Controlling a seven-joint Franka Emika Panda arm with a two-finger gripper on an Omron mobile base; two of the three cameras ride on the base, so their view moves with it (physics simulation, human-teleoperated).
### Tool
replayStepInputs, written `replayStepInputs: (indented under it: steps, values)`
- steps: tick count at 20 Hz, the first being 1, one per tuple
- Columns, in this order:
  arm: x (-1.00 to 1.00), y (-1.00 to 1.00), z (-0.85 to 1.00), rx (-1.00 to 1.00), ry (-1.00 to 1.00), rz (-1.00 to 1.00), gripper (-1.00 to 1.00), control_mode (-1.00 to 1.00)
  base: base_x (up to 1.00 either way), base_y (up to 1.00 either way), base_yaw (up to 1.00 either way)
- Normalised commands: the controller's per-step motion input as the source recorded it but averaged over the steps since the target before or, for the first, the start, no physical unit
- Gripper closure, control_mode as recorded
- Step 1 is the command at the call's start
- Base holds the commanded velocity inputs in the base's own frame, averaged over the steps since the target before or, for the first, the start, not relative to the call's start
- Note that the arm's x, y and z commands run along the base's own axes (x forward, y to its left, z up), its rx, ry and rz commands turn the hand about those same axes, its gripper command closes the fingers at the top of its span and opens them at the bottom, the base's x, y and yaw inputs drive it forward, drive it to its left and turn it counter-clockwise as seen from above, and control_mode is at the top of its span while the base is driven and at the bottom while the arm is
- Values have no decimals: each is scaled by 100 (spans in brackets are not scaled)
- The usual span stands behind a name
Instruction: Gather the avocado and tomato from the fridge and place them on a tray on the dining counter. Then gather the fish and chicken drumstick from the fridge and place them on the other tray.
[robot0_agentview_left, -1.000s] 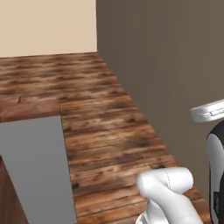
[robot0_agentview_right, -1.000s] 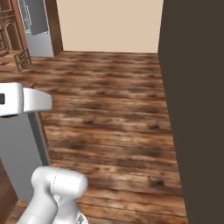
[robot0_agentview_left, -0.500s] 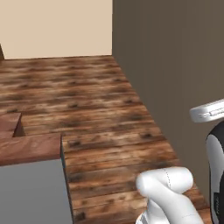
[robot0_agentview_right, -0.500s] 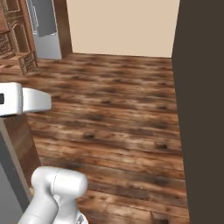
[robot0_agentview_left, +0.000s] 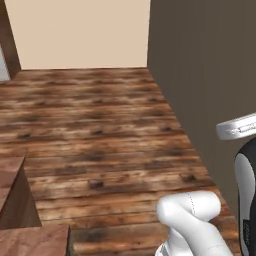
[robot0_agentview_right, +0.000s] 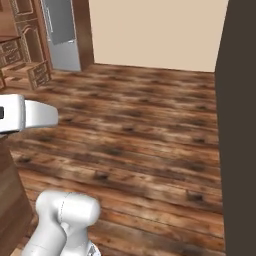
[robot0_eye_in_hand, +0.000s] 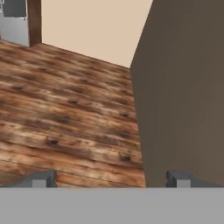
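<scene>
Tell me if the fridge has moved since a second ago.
No. The fridge still stands against the wooden cabinets; the whole right base view has slid rightward, so the camera moved, not the fridge.

text: none legible | labels, brands, numbers, signs: none readable on any surface | arm link (robot0_agentview_left: 239, 129): faint small dark marks on its white side, too blurred to read
</scene>
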Motion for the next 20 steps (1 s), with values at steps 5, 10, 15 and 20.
replayStepInputs:
  steps: [5,10,15,20]
  values:
    - [0,0,0,0,0,0,-100,100,100,0,21]
    - [0,0,0,0,0,0,-100,100,100,1,23]
    - [0,0,0,0,0,0,-100,100,100,11,20]
    - [0,0,0,0,0,0,-100,100,100,18,20]
